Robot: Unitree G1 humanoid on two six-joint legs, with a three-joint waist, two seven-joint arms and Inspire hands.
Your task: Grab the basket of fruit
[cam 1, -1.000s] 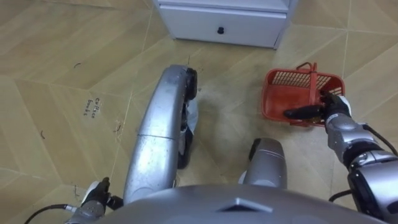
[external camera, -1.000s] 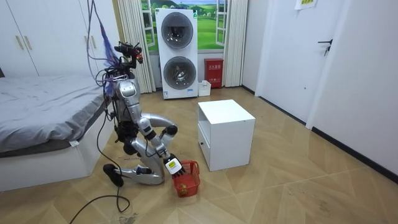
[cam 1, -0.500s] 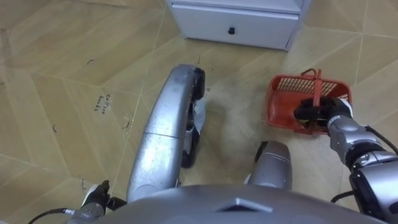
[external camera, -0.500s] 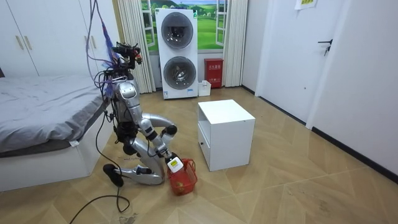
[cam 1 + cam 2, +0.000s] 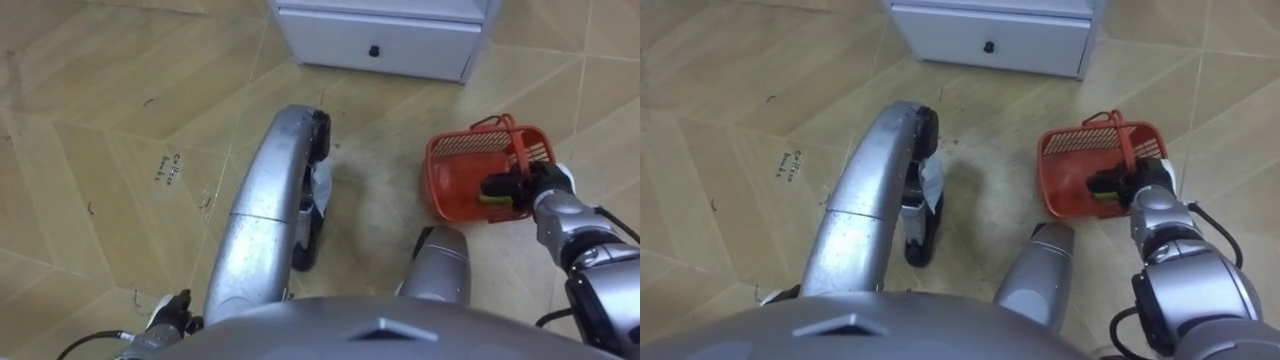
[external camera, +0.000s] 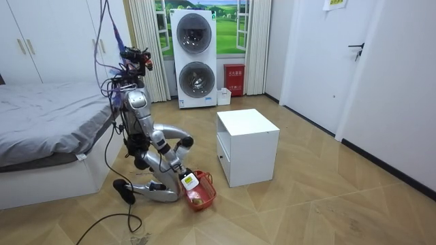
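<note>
Basket (image 5: 455,185), low at the right before the cabinet (image 5: 380,40), now tilts, because the right hand (image 5: 520,187), outstretched a second ago, has curled round its handle (image 5: 517,140), so lifting seems begun; left hand (image 5: 168,318) hangs near left.

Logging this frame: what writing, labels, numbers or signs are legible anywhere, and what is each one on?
Dark scribble on the floor: two short lines, too blurred to read.
Yellow sign high on the wall: too small to read.
Red box beside the washing machines: print too small to read.
Fruit basket, gripped by the right robot hand: no text seen.
</note>
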